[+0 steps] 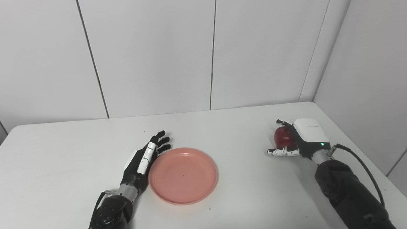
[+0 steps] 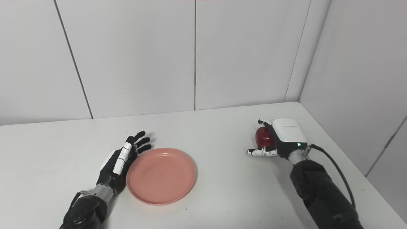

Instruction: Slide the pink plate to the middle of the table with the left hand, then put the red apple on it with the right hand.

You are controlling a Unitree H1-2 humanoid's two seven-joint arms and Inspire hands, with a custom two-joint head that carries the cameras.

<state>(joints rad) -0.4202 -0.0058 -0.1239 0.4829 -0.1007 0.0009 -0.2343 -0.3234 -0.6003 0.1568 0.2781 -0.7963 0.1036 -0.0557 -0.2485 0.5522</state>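
I can make out a faint line of print on the white back cover of my right hand (image 1: 294, 138), but it is too small to read; a small green light glows at the cover's near corner. Nothing else here carries legible writing.

The only container is the pink plate (image 1: 183, 175), a shallow round dish with a raised rim. It holds nothing: its bowl is bare apart from a tiny dark speck near the centre. It lies flat on the white worktop (image 1: 241, 197), closer to the near edge than the far one and roughly midway between the left and right edges, a little to the left.

My left hand (image 1: 144, 160) lies along the plate's left rim, fingers straight, spread a little and pointing toward the far edge, holding nothing. Its inner side appears to touch the rim, though I cannot be certain of contact from these views.

The red apple (image 1: 283, 137) sits well apart from the plate, over by the right edge of the worktop, toward the far right corner. My right hand is around it but not yet closed, the fingers reaching out past the far side and the thumb lying along the near side low by the worktop. I cannot tell whether the apple rests on the surface or is lifted just clear of it.

Behind the worktop stand plain white wall panels (image 1: 152, 57).
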